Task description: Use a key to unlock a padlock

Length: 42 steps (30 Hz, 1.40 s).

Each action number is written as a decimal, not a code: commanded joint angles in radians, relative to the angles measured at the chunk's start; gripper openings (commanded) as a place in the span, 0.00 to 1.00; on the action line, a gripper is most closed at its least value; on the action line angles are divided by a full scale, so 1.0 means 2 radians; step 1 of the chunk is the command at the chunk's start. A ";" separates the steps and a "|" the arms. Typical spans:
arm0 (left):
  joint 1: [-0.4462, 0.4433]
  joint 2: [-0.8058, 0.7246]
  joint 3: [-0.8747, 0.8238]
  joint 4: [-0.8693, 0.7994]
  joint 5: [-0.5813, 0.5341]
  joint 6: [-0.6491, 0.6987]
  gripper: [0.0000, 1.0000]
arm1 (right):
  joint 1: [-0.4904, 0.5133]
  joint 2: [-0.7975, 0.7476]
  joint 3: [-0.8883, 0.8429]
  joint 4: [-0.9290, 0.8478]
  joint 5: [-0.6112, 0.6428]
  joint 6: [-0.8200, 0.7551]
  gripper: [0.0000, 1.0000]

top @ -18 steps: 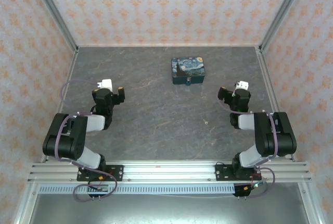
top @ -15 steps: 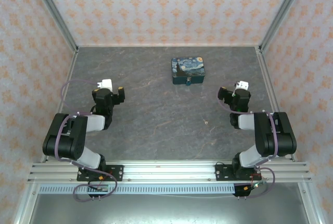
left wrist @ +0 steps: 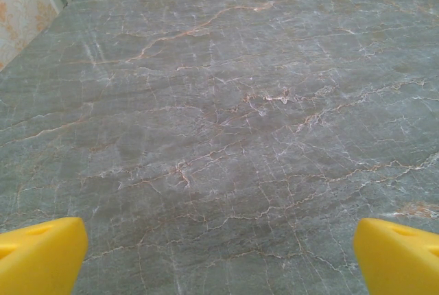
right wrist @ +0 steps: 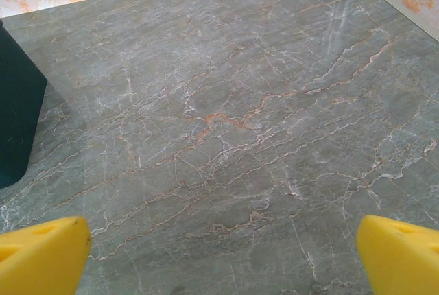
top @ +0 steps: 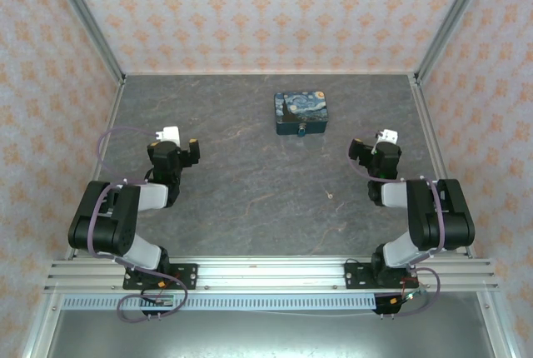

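The padlock [top: 301,131] is a tiny teal piece at the front edge of the painted tin [top: 301,110], at the back middle of the table. The key [top: 331,195] is a pale speck lying on the stone surface, nearer the right arm. My left gripper [top: 175,145] rests folded back at the left, far from both. Its yellow fingertips [left wrist: 41,254] stand wide apart, open over bare stone. My right gripper [top: 371,146] sits at the right, beyond the key and right of the tin, open, its yellow fingertips [right wrist: 401,254] also spread with nothing between them.
The grey marbled table [top: 250,191] is walled by patterned panels at the back and both sides. A dark block [right wrist: 15,123] stands at the left edge of the right wrist view. The metal rail [top: 266,273] with the arm bases runs along the near edge.
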 commanded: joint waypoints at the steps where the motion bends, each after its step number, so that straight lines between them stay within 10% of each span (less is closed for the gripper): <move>1: 0.003 -0.005 0.007 -0.006 0.004 0.005 1.00 | 0.000 0.000 0.010 0.002 0.003 -0.004 0.99; 11: 0.003 -0.103 0.021 -0.099 -0.009 0.000 1.00 | -0.004 -0.062 0.026 -0.076 0.015 0.008 0.99; 22: -0.020 -0.212 0.142 -0.398 0.103 -0.223 1.00 | 0.033 -0.236 0.119 -0.473 -0.083 0.154 0.92; 31: -0.142 -0.213 0.105 -0.364 0.128 -0.319 1.00 | 0.154 -0.218 0.107 -0.637 -0.083 0.233 0.74; 42: -0.162 -0.167 0.111 -0.344 0.118 -0.314 1.00 | 0.184 -0.108 0.134 -0.643 -0.104 0.194 0.53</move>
